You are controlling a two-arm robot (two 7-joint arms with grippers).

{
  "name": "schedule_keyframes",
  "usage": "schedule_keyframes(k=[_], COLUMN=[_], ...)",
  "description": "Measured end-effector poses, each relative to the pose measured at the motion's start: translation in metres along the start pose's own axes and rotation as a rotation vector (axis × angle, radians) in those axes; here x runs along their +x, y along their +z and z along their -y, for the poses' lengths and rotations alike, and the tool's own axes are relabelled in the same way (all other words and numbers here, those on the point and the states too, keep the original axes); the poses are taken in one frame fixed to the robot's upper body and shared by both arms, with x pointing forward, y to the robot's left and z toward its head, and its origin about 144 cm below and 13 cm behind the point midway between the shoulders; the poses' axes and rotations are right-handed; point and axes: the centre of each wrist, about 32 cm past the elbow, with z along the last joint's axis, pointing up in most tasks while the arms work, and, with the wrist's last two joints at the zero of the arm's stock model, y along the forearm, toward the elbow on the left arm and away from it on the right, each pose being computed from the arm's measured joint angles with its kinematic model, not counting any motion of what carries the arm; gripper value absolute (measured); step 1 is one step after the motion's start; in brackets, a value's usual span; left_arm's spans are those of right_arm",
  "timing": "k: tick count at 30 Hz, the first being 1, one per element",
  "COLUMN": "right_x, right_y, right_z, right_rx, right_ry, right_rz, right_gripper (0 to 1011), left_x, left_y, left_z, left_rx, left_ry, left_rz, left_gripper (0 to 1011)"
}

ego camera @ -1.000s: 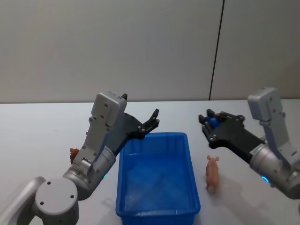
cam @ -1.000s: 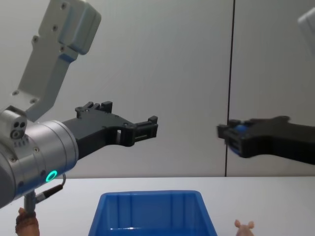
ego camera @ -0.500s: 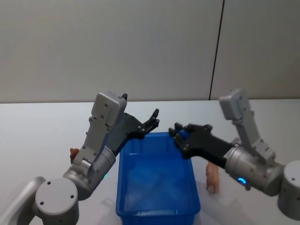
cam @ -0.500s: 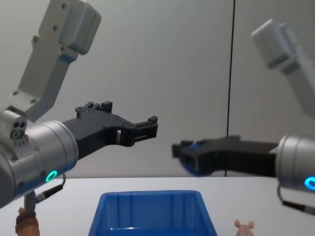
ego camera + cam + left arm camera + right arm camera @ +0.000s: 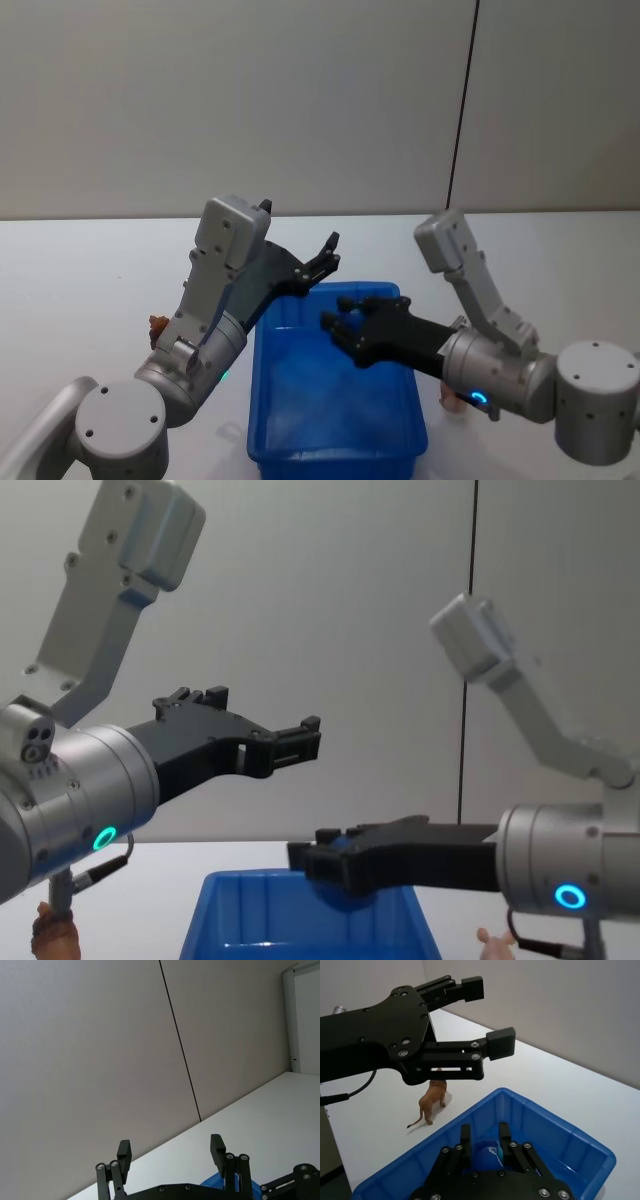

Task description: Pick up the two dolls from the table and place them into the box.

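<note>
The blue box [image 5: 335, 462] stands on the white table [image 5: 80, 270]. The brown doll [image 5: 431, 1102] stands on the table to the left of the box, also seen low down [image 5: 52, 932]. The pink doll [image 5: 497, 938] lies right of the box, mostly hidden under my right arm [image 5: 449, 402]. My right gripper [image 5: 484, 1130] hangs over the box's open middle, opening to let go of a small blue object [image 5: 491, 1152]. My left gripper [image 5: 330, 252] is held open in the air above the box's far left corner, with nothing in it.
A grey wall with a dark vertical seam [image 5: 460, 120] backs the table. My two grippers are close to each other above the box [image 5: 250, 882]. Bare tabletop lies on both sides of the box.
My right arm has swung left and down, from above the pink doll to over the box, now letting go of the blue object. The left arm and both dolls have stayed still.
</note>
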Motion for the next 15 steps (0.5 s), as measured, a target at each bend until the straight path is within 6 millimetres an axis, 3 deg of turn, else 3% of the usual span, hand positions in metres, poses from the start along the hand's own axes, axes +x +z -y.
schedule_keyframes(k=[8, 15], right_x=[-0.0006, 0.0001], right_y=[-0.0026, -0.0033], right_z=[-0.0070, -0.0082], right_rx=[-0.023, -0.028], right_ry=[0.021, 0.026], right_rz=[-0.011, -0.013], right_gripper=[511, 766], left_x=[0.0000, 0.0000], left_y=[0.0000, 0.0000], left_z=[0.0000, 0.0000], left_rx=[0.000, 0.000], left_ry=[0.000, 0.000], left_rz=[0.000, 0.000], left_gripper=[1001, 1001])
